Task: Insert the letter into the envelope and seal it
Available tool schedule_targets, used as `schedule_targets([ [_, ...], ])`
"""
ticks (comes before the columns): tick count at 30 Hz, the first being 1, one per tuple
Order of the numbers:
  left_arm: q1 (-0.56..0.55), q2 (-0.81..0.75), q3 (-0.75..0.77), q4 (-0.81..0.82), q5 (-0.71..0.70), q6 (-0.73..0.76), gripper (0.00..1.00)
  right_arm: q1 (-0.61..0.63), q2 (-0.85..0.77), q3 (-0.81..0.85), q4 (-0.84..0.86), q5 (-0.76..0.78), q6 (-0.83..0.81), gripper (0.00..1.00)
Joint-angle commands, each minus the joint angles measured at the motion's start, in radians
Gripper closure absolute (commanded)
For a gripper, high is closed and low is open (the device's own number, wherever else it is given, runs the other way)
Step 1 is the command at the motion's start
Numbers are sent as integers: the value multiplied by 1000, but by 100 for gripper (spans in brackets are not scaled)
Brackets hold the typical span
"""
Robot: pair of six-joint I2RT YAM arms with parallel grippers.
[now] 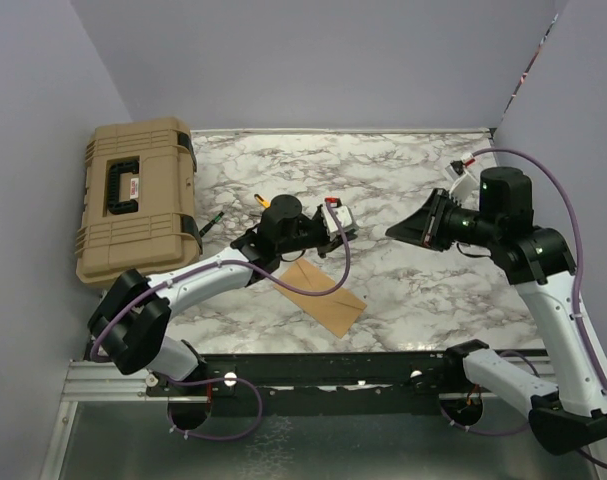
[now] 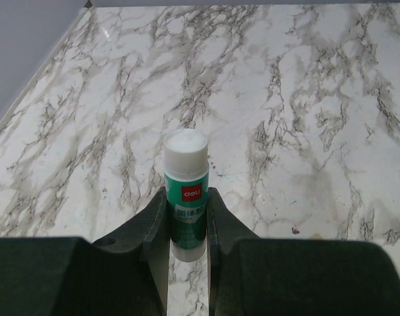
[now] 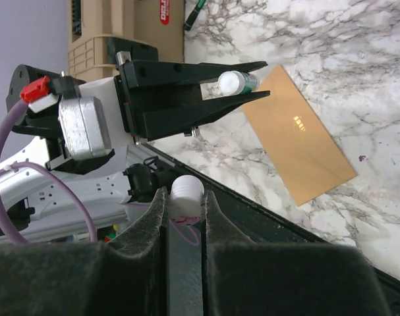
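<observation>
Since only one tan piece shows, the letter is judged already inside the envelope (image 3: 298,141), which lies flat on the tabletop (image 1: 403,170). Its flap cannot be made out. Gluing and pressing shut remain.

Count:
- Well left of the envelope: one tan toolbox (image 1: 138,195).
- Just beyond the envelope: left gripper (image 2: 186,204), clamped on one uncapped glue stick (image 2: 186,191).
- Right of the envelope: right gripper (image 3: 185,201), clamped on one white cap (image 3: 186,191).

Top external: high, down on table (image 1: 403,170). Wrist views: close along fingers (image 2: 143,230). Right wrist, top share left arm (image 3: 81,125).
</observation>
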Motion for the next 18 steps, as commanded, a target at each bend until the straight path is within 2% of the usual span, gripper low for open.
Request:
schedule_targets([
  [1, -10, -44, 4, -28, 72, 123, 100, -5, 57, 31, -43, -90, 1, 99],
  [6, -21, -55, 21, -98, 73, 180, 100, -5, 128, 42, -46, -92, -21, 99],
  [18, -38, -53, 28, -108, 95, 187, 100, -5, 238, 38, 3, -113, -34, 99],
])
